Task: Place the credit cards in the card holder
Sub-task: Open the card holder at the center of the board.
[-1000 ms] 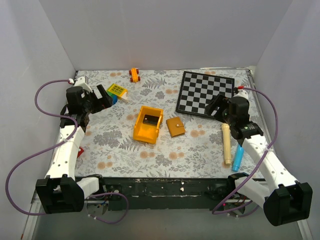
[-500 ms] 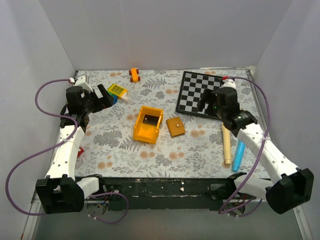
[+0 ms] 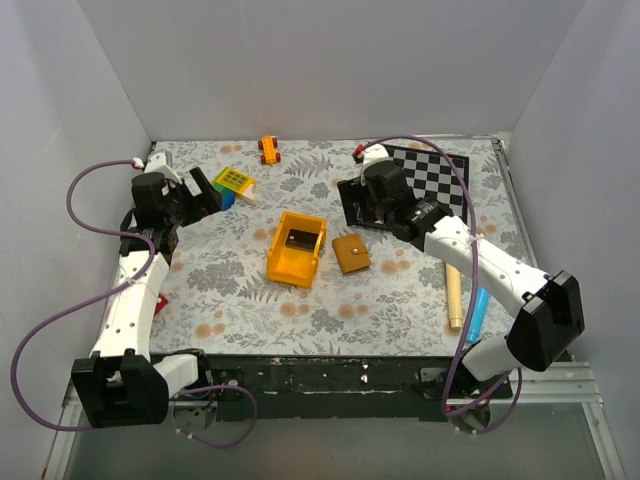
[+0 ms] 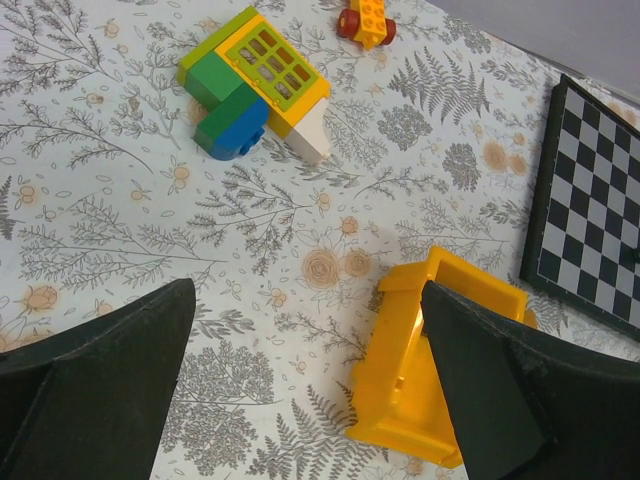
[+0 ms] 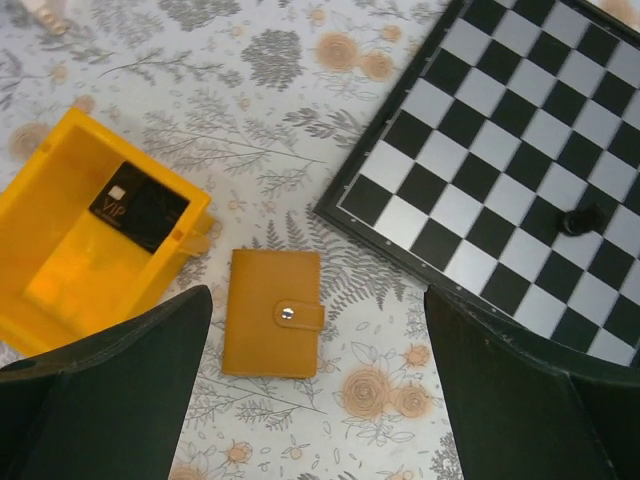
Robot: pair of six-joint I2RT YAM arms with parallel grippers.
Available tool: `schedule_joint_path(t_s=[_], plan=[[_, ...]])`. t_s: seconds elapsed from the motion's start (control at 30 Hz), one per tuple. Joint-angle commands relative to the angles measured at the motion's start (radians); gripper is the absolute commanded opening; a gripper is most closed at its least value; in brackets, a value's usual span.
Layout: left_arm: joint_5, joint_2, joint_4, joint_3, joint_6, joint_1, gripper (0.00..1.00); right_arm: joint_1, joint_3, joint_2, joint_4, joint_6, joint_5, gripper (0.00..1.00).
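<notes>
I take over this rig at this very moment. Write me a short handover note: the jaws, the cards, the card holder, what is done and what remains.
Left gripper: jaws open, empty, over the table near the toy blocks.
Right gripper: jaws open, empty, above the card holder.
Credit card: one black card in view, lying inside the yellow bin; no other cards seen.
The card holder lies closed and flat on the table, between the bin and the chessboard.
Done: nothing that shows.
Left: open the holder, take the card out of the bin, slide it in.
</notes>
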Motion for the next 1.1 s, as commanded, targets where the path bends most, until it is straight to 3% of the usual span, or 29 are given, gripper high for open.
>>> schedule_joint_path(t_s=[0.0,0.17,0.37,0.47,0.57,0.73,1.07], plan=[[-0.049,-0.033,-0.024,0.004,0.002,0.004,0.98,-0.003,0.05,0.014,0.119,-0.101,-0.253,0.93],[-0.05,-0.058,-0.021,-0.001,0.025,0.004,0.98,-0.001,0.124,0.117,0.067,-0.088,-0.298,0.87],[-0.027,-0.062,-0.019,-0.002,0.029,0.004,0.98,-0.004,0.098,0.201,0.013,0.033,-0.12,0.68],[-0.012,-0.058,-0.014,-0.005,0.026,0.006,0.98,-0.015,0.037,0.224,0.015,0.084,-0.103,0.64],[-0.007,-0.053,-0.014,-0.004,0.026,0.004,0.98,-0.04,-0.016,0.238,0.03,0.129,-0.152,0.65],[-0.001,-0.049,-0.014,-0.004,0.027,0.004,0.98,-0.089,-0.091,0.247,0.078,0.196,-0.257,0.79],[0.006,-0.044,-0.014,-0.005,0.027,0.004,0.98,-0.146,-0.154,0.282,0.125,0.244,-0.351,0.72]])
